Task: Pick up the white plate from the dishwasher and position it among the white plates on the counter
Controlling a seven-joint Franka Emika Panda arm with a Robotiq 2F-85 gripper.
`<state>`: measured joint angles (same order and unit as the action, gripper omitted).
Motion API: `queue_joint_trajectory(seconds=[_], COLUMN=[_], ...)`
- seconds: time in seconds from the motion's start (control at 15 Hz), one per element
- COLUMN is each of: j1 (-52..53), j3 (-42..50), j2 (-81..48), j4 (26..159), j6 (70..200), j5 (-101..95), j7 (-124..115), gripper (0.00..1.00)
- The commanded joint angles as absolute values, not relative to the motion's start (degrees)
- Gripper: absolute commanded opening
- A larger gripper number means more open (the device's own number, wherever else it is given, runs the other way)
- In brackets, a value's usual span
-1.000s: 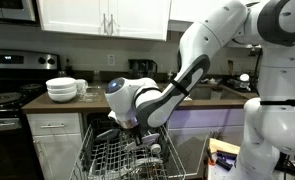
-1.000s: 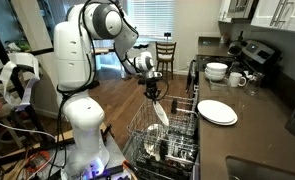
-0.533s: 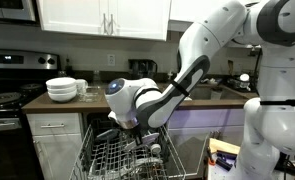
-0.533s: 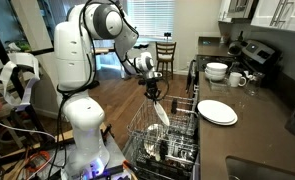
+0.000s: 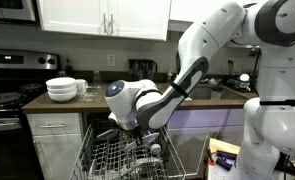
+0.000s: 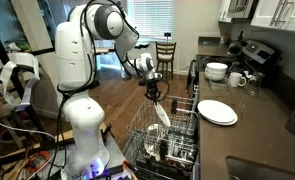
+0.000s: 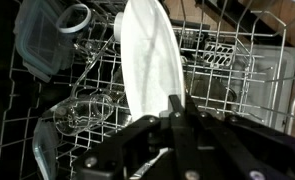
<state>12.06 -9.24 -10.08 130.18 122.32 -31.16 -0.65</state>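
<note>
Wrist view: the claw (image 7: 177, 108) is pinched narrow on the rim of the white plate (image 7: 152, 60). The plate stands on edge and runs straight out ahead of the fingertips, over the grey wire rack (image 7: 222, 55). In an exterior view the plate hangs just below the claw at the top of the open dishwasher (image 6: 172, 150). I can't tell whether its lower edge is clear of the wires.

That is the first worry. If the lift goes sideways before the edge is free, a tine could catch the plate and lever it out of the grip.

The hold itself looks thin: two fingertips on a smooth rim, with all the weight ahead of them. A quick swing could make the plate pivot or slide.

Close company too: a clear glass (image 7: 87, 112) lies just beside the plate, and a dark container (image 7: 42, 50) sits further out on that same side. Drift that way risks a knock.

The white plates (image 6: 217, 112) lie well apart from the claw, off to its side on the tabletop (image 6: 262, 135), with a stack of bowls (image 6: 216, 71) just beyond them. The plate has to be turned flat before release. Let go on edge, it could chip, roll, or skate into those bowls.
</note>
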Motion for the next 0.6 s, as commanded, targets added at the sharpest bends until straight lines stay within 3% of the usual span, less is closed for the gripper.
queue_joint_trajectory(seconds=[0.0, 0.53], j1=[12.77, 15.9], j3=[-8.97, -9.45], j2=[-10.12, -10.51], j4=[129.78, 129.11], j6=[120.73, 111.67], j5=[-33.15, -45.86], j7=[-3.35, -20.43], gripper=[0.03, 0.03])
